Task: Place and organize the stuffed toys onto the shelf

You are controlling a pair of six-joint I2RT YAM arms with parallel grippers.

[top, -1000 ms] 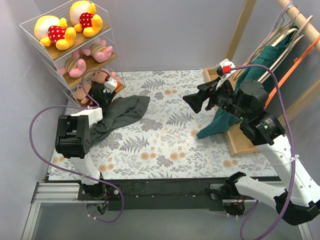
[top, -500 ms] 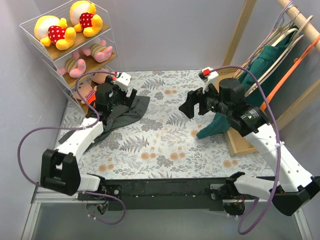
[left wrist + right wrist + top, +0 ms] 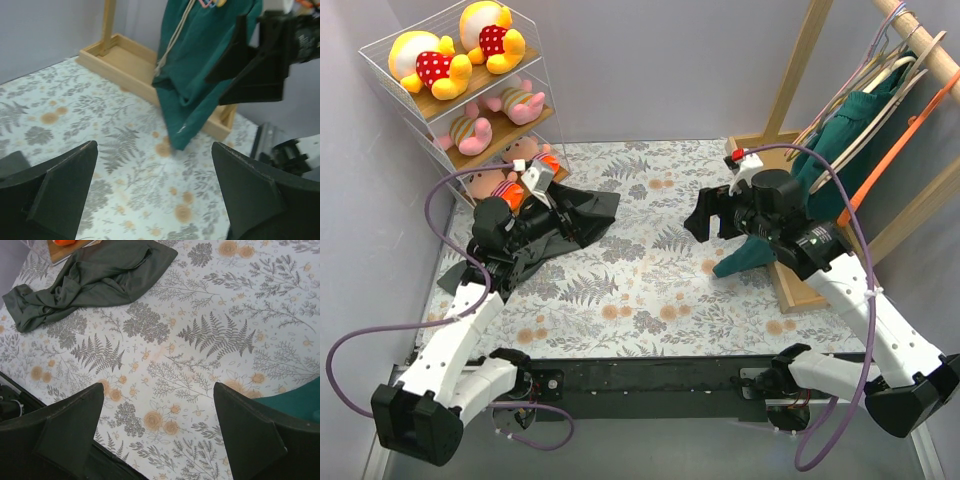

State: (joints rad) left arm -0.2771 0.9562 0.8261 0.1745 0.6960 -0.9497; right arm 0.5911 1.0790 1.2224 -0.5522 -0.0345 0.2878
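The shelf (image 3: pixel 532 52) stands at the far left corner. Two yellow bears (image 3: pixel 430 62) lie on its top board, two pink pigs (image 3: pixel 470 132) on the middle board, and two peach-orange dolls (image 3: pixel 490 185) on the bottom board. My left gripper (image 3: pixel 563 203) hovers over a dark grey cloth just right of the shelf's foot. It is open and empty in the left wrist view (image 3: pixel 160 200). My right gripper (image 3: pixel 697 215) hangs over the table's middle. It is also open and empty in the right wrist view (image 3: pixel 160 435).
The dark grey cloth (image 3: pixel 585 215) lies crumpled on the floral table by the shelf and shows in the right wrist view (image 3: pixel 95 275). A wooden clothes rack (image 3: pixel 800 285) with a green garment (image 3: pixel 750 250) stands at the right, facing the left wrist camera (image 3: pixel 200 75).
The left arm has unfolded and its elbow has dropped toward the near left; its gripper now sits over the cloth. The right gripper has moved lower.
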